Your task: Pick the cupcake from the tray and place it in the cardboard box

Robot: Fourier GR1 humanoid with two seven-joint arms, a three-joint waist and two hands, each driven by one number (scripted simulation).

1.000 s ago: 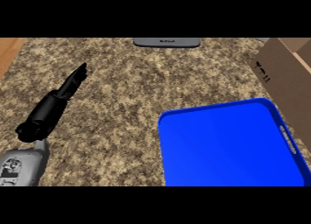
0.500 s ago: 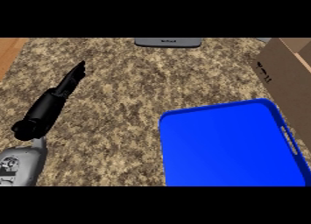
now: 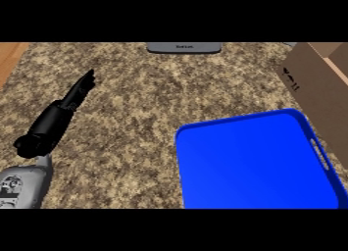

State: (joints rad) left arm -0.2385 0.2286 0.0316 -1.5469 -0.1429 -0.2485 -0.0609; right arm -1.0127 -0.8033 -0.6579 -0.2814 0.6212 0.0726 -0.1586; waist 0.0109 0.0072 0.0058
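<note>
Left hand (image 3: 61, 115) is over the left part of the worktop (image 3: 140, 108), well apart from everything else. Its fingers are straight and held together, pointing to the far side and a bit right. It has hold of nothing. Grey forearm (image 3: 17, 188) comes in at the lower left corner. Right hand isn't visible in the head view.

Blue tray (image 3: 256, 162) sits lower right, slightly skewed, and runs out past the lower edge. The part I can see is plain blue. There's a handle slot (image 3: 320, 153) in its right rim.

Cardboard box (image 3: 321, 93) stands at the right edge, just beside the tray's right rim. Can't tell if they touch. The box's top is open, with some pale inner wall showing at its upper right, and there's a small dark mark on the side facing us.

Cupcake: can't tell where it is, it doesn't show in this view.

Also here: a flat grey object (image 3: 184, 47) at the far edge of the worktop, cut off by the view, and a wood-coloured strip (image 3: 3, 63) along the upper left.
</note>
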